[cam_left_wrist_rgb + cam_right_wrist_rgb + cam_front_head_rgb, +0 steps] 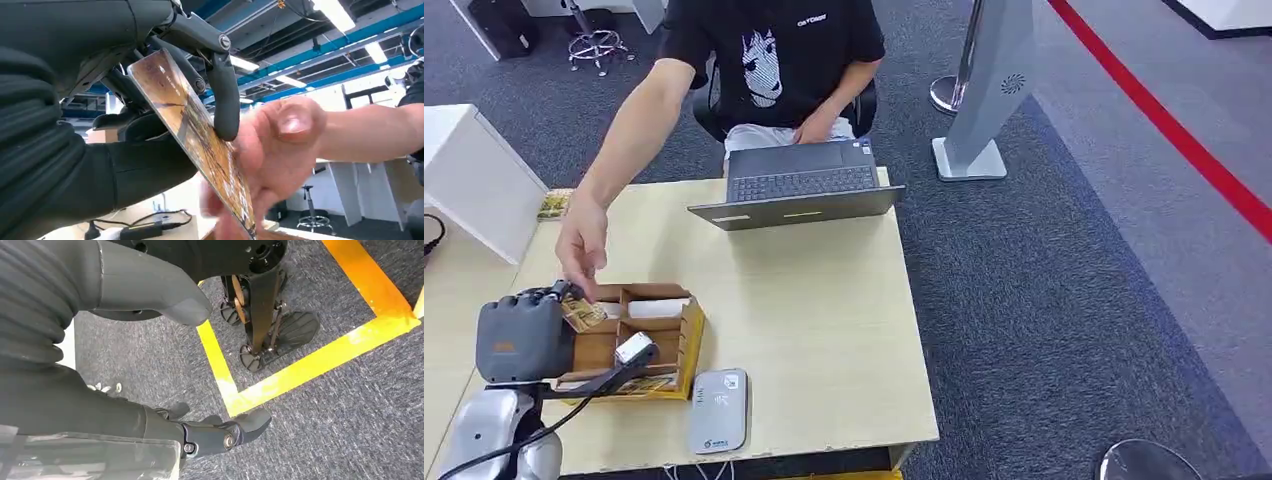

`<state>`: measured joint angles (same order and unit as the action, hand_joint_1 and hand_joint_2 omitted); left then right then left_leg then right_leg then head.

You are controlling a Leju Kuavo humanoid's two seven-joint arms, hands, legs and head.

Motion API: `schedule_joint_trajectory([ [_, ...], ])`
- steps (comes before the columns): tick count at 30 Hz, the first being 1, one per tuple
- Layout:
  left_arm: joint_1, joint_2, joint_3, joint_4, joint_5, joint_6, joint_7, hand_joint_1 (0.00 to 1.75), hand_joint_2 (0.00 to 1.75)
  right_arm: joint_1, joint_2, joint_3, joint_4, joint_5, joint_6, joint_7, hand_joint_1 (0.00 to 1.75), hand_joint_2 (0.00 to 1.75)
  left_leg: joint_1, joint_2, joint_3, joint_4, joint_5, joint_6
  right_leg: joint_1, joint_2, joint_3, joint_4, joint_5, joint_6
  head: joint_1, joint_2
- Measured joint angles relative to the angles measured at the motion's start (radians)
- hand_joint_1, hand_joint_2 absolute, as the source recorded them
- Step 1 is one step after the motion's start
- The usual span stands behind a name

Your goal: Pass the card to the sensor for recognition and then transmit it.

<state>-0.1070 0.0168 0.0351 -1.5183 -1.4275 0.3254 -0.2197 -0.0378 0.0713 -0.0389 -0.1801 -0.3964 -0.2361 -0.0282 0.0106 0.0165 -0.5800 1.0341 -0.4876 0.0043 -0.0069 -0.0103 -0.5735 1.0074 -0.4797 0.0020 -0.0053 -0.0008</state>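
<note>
My left hand [524, 335] hovers over the left side of the table and holds a brown patterned card [582, 314] between its fingers. In the left wrist view the card [200, 135] is pinched under a dark finger [224, 95], and a person's hand [270, 150] has closed on its far end. From the head view that person's hand [581, 243] reaches down to the card. The grey card sensor [719, 411] lies flat near the table's front edge. My right hand [150, 340] hangs over the carpet, holding nothing, fingers apart.
A cardboard organiser box [686, 340] with compartments sits under my left hand. An open laptop [799, 185] stands at the table's far edge before the seated person [774, 60]. A white cabinet [474, 180] is at left. Yellow floor tape [280, 380] runs below my right hand.
</note>
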Motion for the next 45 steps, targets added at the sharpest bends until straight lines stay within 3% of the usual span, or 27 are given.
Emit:
schedule_joint_trajectory([
  [1, 0.000, -0.001, 0.000, 0.000, 0.001, 0.000, -0.006, 0.00, 1.75, 0.000, 0.000, 0.000, 0.000, 0.000, 0.001, 0.000, 0.00, 1.75, 0.000, 0.000, 0.000, 0.000, 0.000, 0.000, 0.000, 0.000, 0.000, 0.000, 0.000, 0.000, 0.000, 0.000],
  [13, 0.001, -0.005, 0.000, 0.000, 0.001, 0.001, -0.013, 0.00, 1.75, 0.000, 0.000, 0.000, 0.000, -0.002, 0.002, 0.000, 0.00, 1.75, 0.000, 0.000, 0.000, 0.000, 0.000, 0.000, 0.000, 0.000, 0.000, 0.000, 0.000, 0.000, 0.000, 0.000],
  [18, 0.010, -0.028, 0.000, -0.023, 0.035, 0.005, -0.032, 0.00, 1.75, 0.000, 0.000, 0.000, 0.000, -0.002, -0.002, 0.000, 0.00, 1.75, 0.000, 0.000, 0.000, 0.000, 0.000, 0.000, 0.000, 0.000, 0.000, 0.000, 0.000, 0.000, 0.000, 0.000],
  [21, 0.065, -0.042, -0.022, -0.161, 0.029, -0.019, -0.061, 0.00, 1.75, 0.001, 0.000, -0.010, 0.000, -0.024, -0.020, -0.001, 0.00, 1.75, 0.000, 0.000, 0.000, 0.000, 0.000, 0.000, 0.000, 0.000, 0.000, 0.000, 0.000, 0.000, 0.000, 0.000],
  [26, 0.128, -0.014, -0.088, -0.252, 0.019, -0.061, -0.069, 0.00, 1.75, 0.001, 0.000, -0.029, 0.000, -0.042, -0.030, -0.007, 0.00, 1.75, 0.000, 0.001, 0.000, 0.000, -0.001, 0.000, 0.000, 0.001, 0.000, 0.000, 0.000, 0.000, 0.000, 0.000],
  [33, 0.244, 0.046, -0.227, -0.336, 0.031, -0.058, -0.028, 0.00, 1.75, 0.003, 0.002, -0.062, 0.000, -0.059, -0.037, -0.014, 0.00, 1.75, 0.000, 0.001, 0.000, 0.000, -0.001, 0.000, 0.000, 0.001, 0.000, 0.000, 0.000, 0.000, 0.000, 0.000],
  [39, 0.308, 0.068, -0.285, -0.356, 0.031, -0.056, -0.009, 0.00, 1.75, 0.003, 0.008, -0.083, 0.000, -0.066, -0.042, -0.014, 0.00, 1.75, 0.000, 0.001, 0.000, 0.000, -0.001, 0.000, 0.000, 0.001, 0.000, 0.000, 0.000, 0.000, 0.000, 0.000],
  [45, 0.382, 0.087, -0.343, -0.346, 0.039, -0.038, 0.073, 0.00, 1.75, 0.004, 0.013, -0.106, 0.000, -0.075, -0.048, -0.018, 0.00, 1.75, 0.000, 0.001, 0.000, 0.000, -0.001, 0.000, 0.000, 0.001, 0.000, 0.000, -0.001, 0.001, 0.000, 0.000],
])
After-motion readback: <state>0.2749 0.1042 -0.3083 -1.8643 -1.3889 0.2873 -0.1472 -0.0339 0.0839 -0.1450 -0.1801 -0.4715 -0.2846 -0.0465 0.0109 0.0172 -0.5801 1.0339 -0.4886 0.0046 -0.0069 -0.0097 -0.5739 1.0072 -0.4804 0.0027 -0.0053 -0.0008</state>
